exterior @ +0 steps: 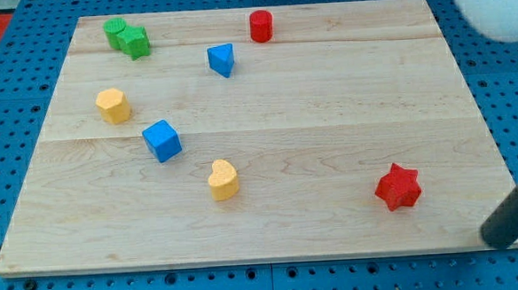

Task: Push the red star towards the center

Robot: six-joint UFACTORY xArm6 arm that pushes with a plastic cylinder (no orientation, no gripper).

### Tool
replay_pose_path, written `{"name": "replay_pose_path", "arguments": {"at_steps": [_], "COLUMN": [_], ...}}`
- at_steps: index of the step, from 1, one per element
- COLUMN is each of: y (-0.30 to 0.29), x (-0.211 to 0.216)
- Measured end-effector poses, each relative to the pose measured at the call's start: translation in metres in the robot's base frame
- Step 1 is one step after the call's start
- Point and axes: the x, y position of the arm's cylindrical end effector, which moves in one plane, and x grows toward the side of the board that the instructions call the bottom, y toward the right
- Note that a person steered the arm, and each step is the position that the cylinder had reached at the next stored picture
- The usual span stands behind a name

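The red star (397, 187) lies on the wooden board (328, 115) near its bottom right corner. My tip (497, 235), the end of the dark rod, comes in from the view's right edge. It sits at the board's bottom right edge, to the right of and slightly below the red star, and a clear gap separates the two.
A red cylinder (261, 26) stands at the top middle. Two green blocks (126, 36) touch at the top left. A blue triangle (222, 59), a yellow hexagon (112, 106), a blue cube (162, 140) and a yellow heart (223, 180) lie on the left half. A blurred white object (500, 4) fills the top right corner.
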Motion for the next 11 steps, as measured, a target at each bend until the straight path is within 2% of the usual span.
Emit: {"name": "replay_pose_path", "arguments": {"at_steps": [3,7,9,11], "y": [-0.071,-0.074,-0.042,-0.089], "x": [-0.051,-0.129,-0.161,-0.182]}}
